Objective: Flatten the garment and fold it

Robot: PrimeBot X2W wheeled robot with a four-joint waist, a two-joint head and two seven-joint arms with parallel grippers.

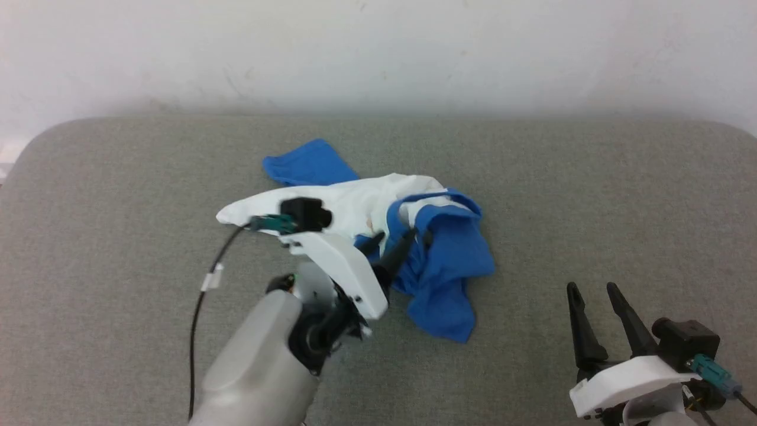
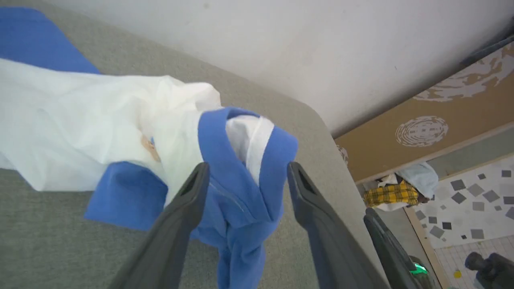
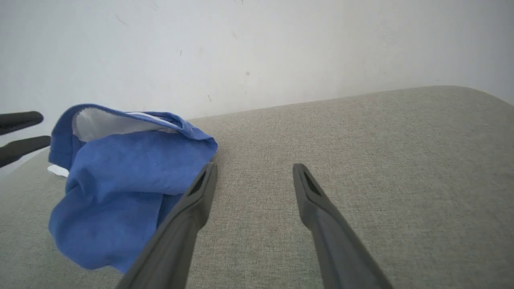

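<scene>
The garment [image 1: 378,204] lies crumpled in the middle of the grey table [image 1: 591,189]. Its white body is bunched, one blue sleeve [image 1: 310,163] points to the far left, and more blue cloth [image 1: 449,266] is heaped at the near right. My left gripper [image 1: 393,238] hovers over that heap, open. In the left wrist view it [image 2: 248,168] has its jaws wide, astride a blue fold of the garment [image 2: 237,192], with the tan print [image 2: 149,147] showing on the white. My right gripper [image 1: 591,289] stands open at the near right, apart from the cloth. It [image 3: 255,168] has bare table between its fingers and the garment [image 3: 120,180] to its left.
A pale wall [image 1: 378,53] runs behind the table's rounded far edge. A black cable [image 1: 198,307] hangs from my left arm. Beyond the table's corner, a pile of clothes [image 2: 395,192] lies in an open cardboard box. My left gripper's fingertips [image 3: 22,119] show at the edge of the right wrist view.
</scene>
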